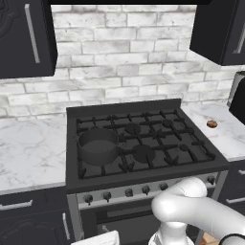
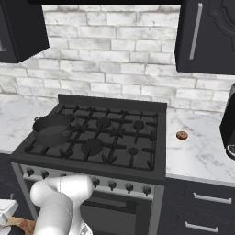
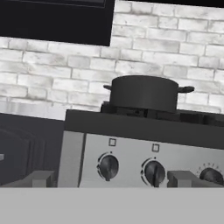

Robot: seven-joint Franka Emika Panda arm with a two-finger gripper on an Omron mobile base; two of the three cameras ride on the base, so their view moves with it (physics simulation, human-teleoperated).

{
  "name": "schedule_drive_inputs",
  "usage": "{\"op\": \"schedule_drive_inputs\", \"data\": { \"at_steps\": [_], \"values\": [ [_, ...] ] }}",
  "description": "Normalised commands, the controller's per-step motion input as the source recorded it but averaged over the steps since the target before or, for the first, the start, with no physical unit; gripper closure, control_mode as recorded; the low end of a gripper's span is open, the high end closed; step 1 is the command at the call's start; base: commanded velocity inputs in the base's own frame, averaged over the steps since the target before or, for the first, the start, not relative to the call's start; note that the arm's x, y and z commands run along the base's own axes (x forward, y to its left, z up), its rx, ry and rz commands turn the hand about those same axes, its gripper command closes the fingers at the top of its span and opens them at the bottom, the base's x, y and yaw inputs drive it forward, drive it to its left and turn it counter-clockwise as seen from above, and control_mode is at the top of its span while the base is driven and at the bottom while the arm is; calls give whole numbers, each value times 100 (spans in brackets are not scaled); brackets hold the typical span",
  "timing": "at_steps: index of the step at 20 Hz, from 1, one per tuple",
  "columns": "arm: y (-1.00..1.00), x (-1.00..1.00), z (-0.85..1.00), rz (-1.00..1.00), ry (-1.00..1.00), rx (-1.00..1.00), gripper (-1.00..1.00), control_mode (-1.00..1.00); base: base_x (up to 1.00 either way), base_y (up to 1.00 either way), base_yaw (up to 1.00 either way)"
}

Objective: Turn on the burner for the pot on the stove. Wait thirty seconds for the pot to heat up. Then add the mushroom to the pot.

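The dark grey pot sits on the front-left grate of the black stove, and the burner beneath it is hidden by the pot. The small brown mushroom lies on the marble counter right of the stove. In the hand view my gripper is open and empty, low in front of the silvery knob strip, facing the two leftmost knobs. The pot stands above them on the stove.
More knobs run along the front strip. Marble counters flank the stove. A dark appliance stands at the far right. Black cabinets hang above, against a brick wall.
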Motion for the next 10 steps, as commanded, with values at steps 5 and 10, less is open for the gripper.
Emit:
{"op": "schedule_drive_inputs", "data": {
  "at_steps": [5,10],
  "values": [
    [-2,0,-10,-1,0,11,-100,-100,0,0,0],
    [-5,3,0,0,0,8,-100,-100,0,0,0]
  ]
}}
